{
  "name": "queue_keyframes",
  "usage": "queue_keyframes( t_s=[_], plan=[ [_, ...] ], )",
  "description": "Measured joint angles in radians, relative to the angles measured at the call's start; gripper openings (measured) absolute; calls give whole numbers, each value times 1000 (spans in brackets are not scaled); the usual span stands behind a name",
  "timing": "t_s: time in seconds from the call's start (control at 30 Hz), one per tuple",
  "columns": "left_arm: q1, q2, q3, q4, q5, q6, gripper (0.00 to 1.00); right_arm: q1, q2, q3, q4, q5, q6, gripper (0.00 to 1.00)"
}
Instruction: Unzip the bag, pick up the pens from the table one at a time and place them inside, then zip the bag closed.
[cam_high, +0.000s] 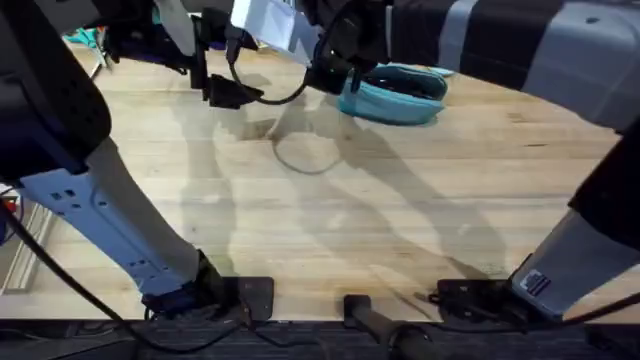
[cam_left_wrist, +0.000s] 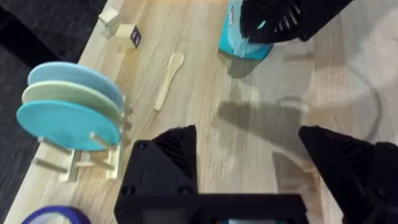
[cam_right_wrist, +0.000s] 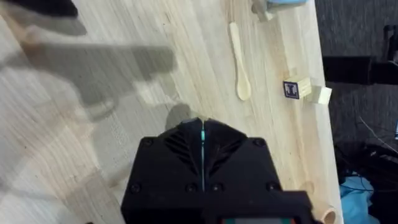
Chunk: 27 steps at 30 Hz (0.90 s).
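The teal bag (cam_high: 402, 100) lies at the far middle-right of the table (cam_high: 330, 230), with a dark slit along its top. My right gripper (cam_high: 338, 80) sits at the bag's left end. In the right wrist view it (cam_right_wrist: 203, 127) is shut, with a thin teal sliver pinched between the fingers. The left wrist view shows that same gripper (cam_left_wrist: 280, 18) over the bag (cam_left_wrist: 239, 48). My left gripper (cam_high: 225, 90) hovers left of the bag. Its fingers (cam_left_wrist: 177, 149) are spread wide and hold nothing. The pens are out of view.
A wooden rack of teal and pale plates (cam_left_wrist: 71, 106) stands near the far left table edge. Beside it lie a wooden spoon (cam_left_wrist: 169, 81) and small wooden blocks (cam_left_wrist: 127, 35). A faint looped cable shadow rests on the boards in front of the bag.
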Motion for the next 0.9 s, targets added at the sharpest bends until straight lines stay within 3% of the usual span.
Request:
queue_keyframes(
  t_s=[0.27,0.9],
  plan=[
    [-54,12,0,19,16,0,995,0,0,0,0,0,2,33],
    [-184,260,0,165,273,0,995,0,0,0,0,0,2,33]
  ],
)
